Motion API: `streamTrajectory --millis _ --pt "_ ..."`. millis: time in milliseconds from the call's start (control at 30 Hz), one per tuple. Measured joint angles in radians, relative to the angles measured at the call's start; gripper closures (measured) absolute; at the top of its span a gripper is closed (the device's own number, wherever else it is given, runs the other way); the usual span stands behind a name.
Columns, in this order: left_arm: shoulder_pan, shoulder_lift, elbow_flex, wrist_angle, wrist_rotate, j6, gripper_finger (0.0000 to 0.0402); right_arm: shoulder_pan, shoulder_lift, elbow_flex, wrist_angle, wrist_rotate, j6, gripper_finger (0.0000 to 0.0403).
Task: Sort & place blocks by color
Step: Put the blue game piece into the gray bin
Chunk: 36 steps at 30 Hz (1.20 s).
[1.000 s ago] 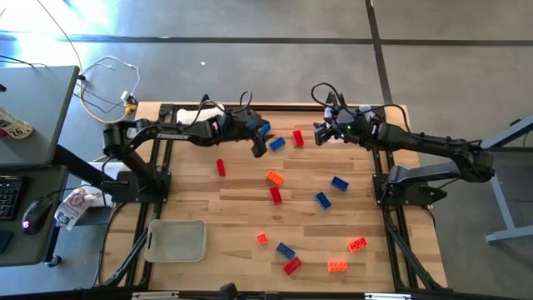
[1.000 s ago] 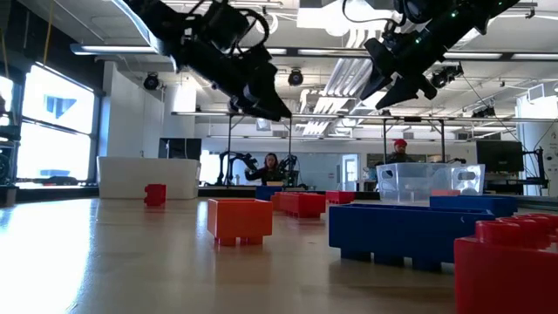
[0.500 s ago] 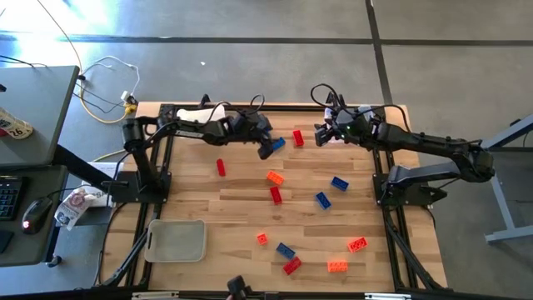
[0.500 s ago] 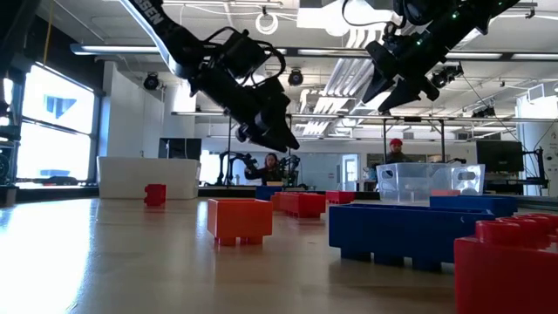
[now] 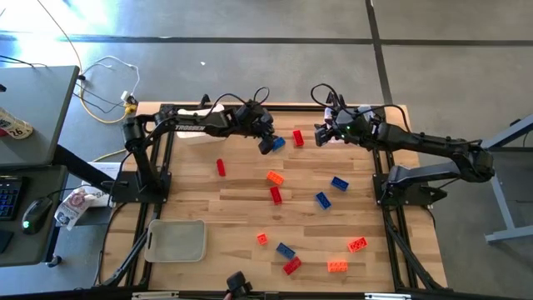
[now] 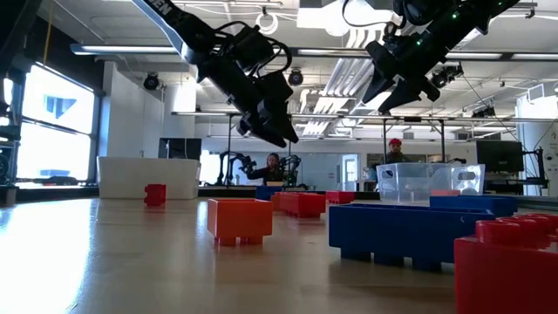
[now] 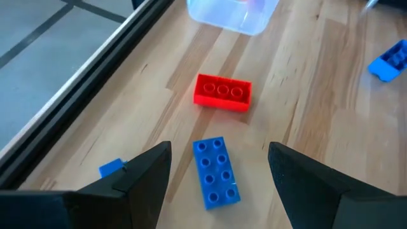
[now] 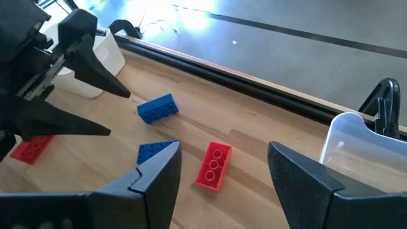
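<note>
Red, blue and orange bricks lie scattered flat on the wooden table [image 5: 241, 208]. My left gripper [image 5: 269, 145] is open and hovers above a blue brick [image 7: 216, 172] near the far edge. In the left wrist view that brick shows between the two fingers [image 7: 219, 149], untouched, with a red brick [image 7: 222, 92] beyond it. My right gripper [image 5: 321, 133] is open and empty, raised over the far right [image 6: 388, 92]. The same red brick [image 8: 213, 165] and two blue bricks [image 8: 158, 108] lie ahead of it.
A whitish tray [image 5: 176, 240] lies at the near left. A clear bin [image 8: 362, 146] stands at the far right edge and a white bin [image 6: 148, 177] at the far left. More bricks lie mid-table [image 5: 275, 177] and near the front [image 5: 337, 266]. People show in the room behind.
My left gripper has gone toward the table's right edge and down, coming over the blue brick by the far edge. The bricks have stayed where they were.
</note>
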Motion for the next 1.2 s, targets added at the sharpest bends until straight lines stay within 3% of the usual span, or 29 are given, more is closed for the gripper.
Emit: streamTrajectory --millis 1200 --pt "-0.005 0.192 0.004 -0.001 0.019 -0.029 0.0151 0.0 0.0 0.0 -0.015 0.0 0.004 0.0183"
